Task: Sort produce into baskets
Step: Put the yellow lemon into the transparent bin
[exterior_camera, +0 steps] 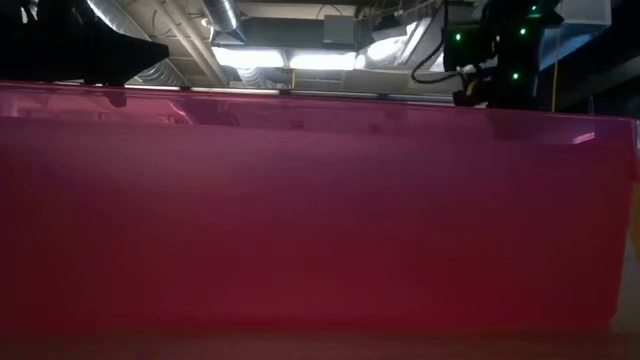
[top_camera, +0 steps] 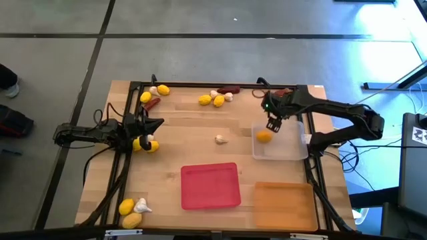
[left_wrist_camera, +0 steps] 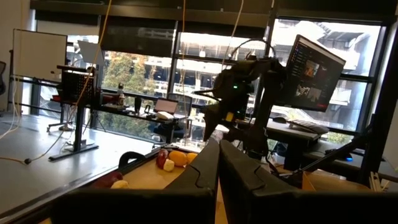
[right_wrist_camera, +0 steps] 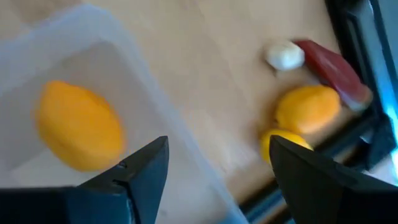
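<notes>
My right gripper is open and empty above the far left corner of the clear tray. One orange fruit lies on that tray's floor. My left gripper is shut and holds nothing at the table's left, pointing level toward the right edge. Two lemons and a garlic bulb lie just near of it. The red tray and the orange tray sit at the near edge. A garlic bulb lies at mid table.
Lemons, garlic and a chili lie at the far left. Two lemons, two garlics and a dark red item lie at the far middle. Two lemons and a garlic lie near left. The red tray's wall fills the low view.
</notes>
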Controlling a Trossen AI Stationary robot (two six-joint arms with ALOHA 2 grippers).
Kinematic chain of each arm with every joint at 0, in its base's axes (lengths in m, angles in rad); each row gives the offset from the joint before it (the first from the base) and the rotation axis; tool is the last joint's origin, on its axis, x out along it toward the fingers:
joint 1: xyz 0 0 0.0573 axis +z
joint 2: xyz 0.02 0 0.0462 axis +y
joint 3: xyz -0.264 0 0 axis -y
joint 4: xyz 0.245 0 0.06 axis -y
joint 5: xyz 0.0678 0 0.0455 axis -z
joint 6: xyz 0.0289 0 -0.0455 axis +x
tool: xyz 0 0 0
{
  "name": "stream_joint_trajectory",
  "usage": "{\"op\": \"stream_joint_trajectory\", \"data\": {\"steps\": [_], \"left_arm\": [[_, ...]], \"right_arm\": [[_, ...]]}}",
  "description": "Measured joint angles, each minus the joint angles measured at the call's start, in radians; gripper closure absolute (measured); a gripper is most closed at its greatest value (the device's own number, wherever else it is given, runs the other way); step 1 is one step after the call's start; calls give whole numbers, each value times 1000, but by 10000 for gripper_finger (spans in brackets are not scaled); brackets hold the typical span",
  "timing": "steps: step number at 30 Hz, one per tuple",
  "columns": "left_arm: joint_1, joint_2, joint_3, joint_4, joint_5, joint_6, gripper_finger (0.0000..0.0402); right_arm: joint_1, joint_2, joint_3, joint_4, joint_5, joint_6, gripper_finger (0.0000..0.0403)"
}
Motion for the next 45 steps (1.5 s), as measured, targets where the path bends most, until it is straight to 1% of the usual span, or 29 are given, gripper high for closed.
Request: {"op": "stream_joint_trajectory", "data": {"steps": [3, 8, 15, 21, 25, 31, 36, 45], "left_arm": [[0, 0, 0, 0, 0, 1, 394], [0, 0, 0, 0, 0, 5, 394], [0, 0, 0, 0, 0, 5, 394], [0, 0, 0, 0, 0, 5, 394], [0, 0, 0, -5, 0, 5, 394], [0, 0, 0, -39, 0, -6, 394], [0, 0, 0, -47, 0, -6, 394], [0, 0, 0, -54, 0, -5, 394]], "right_arm": [[-78, 0, 0, 3, 30, -30, 145], [-211, 0, 0, 13, 38, -69, 160], [-320, 0, 0, 22, 20, -107, 171], [-380, 46, 1, 40, -33, -124, 161], [-413, 112, 2, 41, 10, -128, 141], [-466, 194, 1, 36, 8, -128, 116], [-495, 249, 1, 38, 11, -128, 112], [-498, 328, 1, 68, 14, -123, 111]]}}
